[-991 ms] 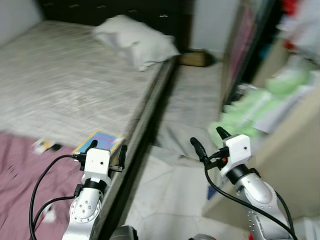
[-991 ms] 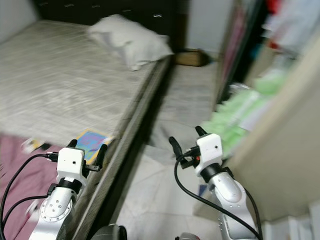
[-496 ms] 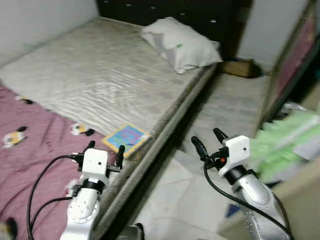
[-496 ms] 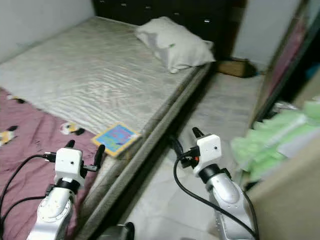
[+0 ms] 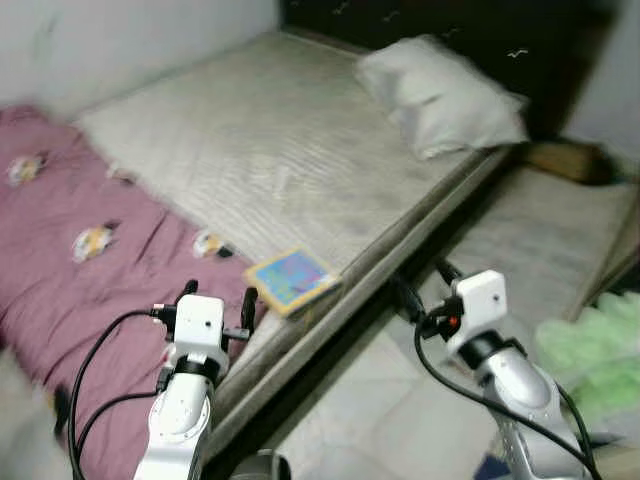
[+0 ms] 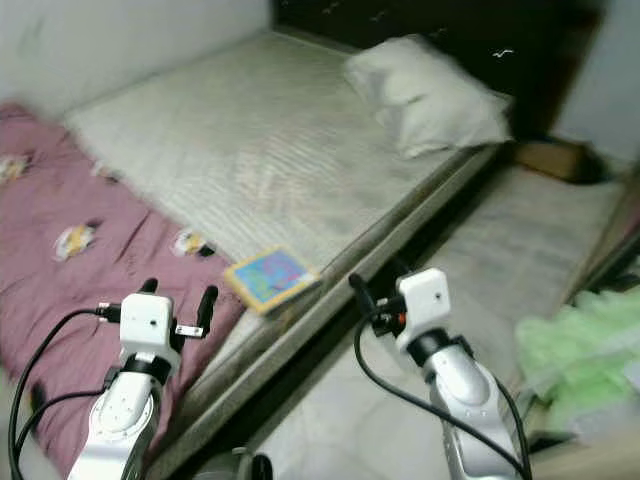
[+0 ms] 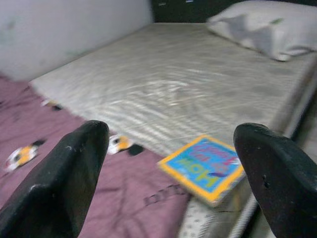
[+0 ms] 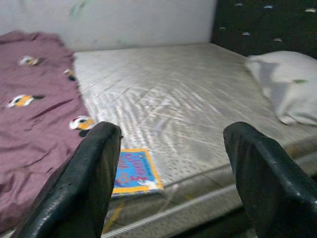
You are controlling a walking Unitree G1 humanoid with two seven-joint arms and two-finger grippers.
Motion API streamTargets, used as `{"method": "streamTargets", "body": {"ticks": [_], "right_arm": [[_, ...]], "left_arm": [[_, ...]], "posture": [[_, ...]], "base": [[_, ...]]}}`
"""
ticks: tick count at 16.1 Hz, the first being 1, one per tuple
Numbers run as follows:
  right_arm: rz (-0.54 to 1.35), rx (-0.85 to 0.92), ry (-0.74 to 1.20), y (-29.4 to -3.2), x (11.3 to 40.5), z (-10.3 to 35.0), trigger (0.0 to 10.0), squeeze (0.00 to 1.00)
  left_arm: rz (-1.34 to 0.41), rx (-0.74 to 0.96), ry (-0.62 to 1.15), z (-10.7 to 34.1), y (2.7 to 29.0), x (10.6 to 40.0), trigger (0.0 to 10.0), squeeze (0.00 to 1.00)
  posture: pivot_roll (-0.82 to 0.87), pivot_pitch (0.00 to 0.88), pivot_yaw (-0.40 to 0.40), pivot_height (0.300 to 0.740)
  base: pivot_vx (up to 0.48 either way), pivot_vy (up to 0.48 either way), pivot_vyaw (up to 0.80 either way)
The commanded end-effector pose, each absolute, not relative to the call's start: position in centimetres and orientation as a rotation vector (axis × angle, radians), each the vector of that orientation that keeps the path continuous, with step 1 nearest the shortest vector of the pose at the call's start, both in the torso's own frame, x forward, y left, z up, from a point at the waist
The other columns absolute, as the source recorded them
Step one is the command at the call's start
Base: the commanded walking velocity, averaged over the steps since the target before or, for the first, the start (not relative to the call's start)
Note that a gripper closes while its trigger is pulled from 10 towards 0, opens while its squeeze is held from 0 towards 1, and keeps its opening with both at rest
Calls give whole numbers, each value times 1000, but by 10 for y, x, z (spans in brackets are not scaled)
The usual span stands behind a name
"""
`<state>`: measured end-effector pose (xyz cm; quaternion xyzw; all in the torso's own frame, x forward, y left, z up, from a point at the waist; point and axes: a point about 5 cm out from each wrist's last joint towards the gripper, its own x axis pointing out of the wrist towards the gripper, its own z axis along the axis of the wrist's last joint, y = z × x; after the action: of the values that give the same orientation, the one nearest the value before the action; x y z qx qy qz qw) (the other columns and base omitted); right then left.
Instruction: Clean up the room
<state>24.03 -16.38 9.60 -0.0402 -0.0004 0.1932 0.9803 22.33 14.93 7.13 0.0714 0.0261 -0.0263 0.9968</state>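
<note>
A thin blue book with a yellow border (image 5: pixel 292 280) lies flat at the near edge of the bed's grey mattress (image 5: pixel 290 150), beside a crumpled maroon blanket (image 5: pixel 90 260) with small cartoon prints. A white pillow (image 5: pixel 440 95) rests at the head of the bed. My left gripper (image 5: pixel 217 304) hangs open above the blanket, just short of the book (image 7: pixel 203 166). My right gripper (image 5: pixel 422 285) is open over the gap between bed and floor, to the right of the book (image 8: pixel 131 172). Nothing is between either pair of fingers.
A dark headboard (image 5: pixel 450 25) closes the far end of the bed and a pale wall (image 5: pixel 110 40) runs along its far side. A light floor strip (image 5: pixel 540 240) runs beside the bed. A brown object (image 5: pixel 565 160) lies at its far end. Green cloth (image 5: pixel 595 355) sits at the right.
The camera has swung left: bed, book and pillow shifted right in the picture and more maroon blanket shows. The shelf at the right has mostly left the view. Both grippers stay open.
</note>
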Motion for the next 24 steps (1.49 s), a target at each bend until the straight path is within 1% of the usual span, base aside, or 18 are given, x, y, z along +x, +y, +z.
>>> {"method": "streamTargets", "body": {"ticks": [1,3,4,5,6,11,14,21,24], "right_arm": [[408,-69,-11,-155,242,98,10000,0],[405,-71,-15,-155,243,98,10000,0],[394,-66,-13,-155,242,98,10000,59],[384,-68,-14,-157,242,97,10000,796],[364,-63,-10,-159,242,96,10000,1000],[338,-69,-7,-162,244,95,10000,1000],[315,-85,-3,-169,245,94,10000,1000],[246,-78,-18,-174,244,93,10000,1000],[181,-93,-18,-180,244,91,10000,1000]], "left_arm": [[-29,161,60,71,155,222,10000,0],[-35,160,60,71,155,224,10000,0],[-38,160,60,71,154,224,10000,0],[-40,160,61,70,154,223,10000,0],[-40,160,62,70,154,223,10000,0],[-40,160,63,68,154,225,10000,0],[-38,166,59,69,155,227,10000,0],[-68,135,64,69,156,229,10000,0],[-75,125,67,68,154,228,10000,0]], "posture": [[-57,61,19,740],[-61,61,22,740],[-63,59,24,740],[-63,58,25,740],[-63,57,25,740],[-60,48,20,740],[-59,47,19,740],[-65,37,23,740],[-69,37,29,740]], "base": [[0,0,769],[0,0,772],[0,0,769],[0,0,763],[0,0,763],[0,0,763],[0,0,760],[0,0,734],[0,0,190]]}}
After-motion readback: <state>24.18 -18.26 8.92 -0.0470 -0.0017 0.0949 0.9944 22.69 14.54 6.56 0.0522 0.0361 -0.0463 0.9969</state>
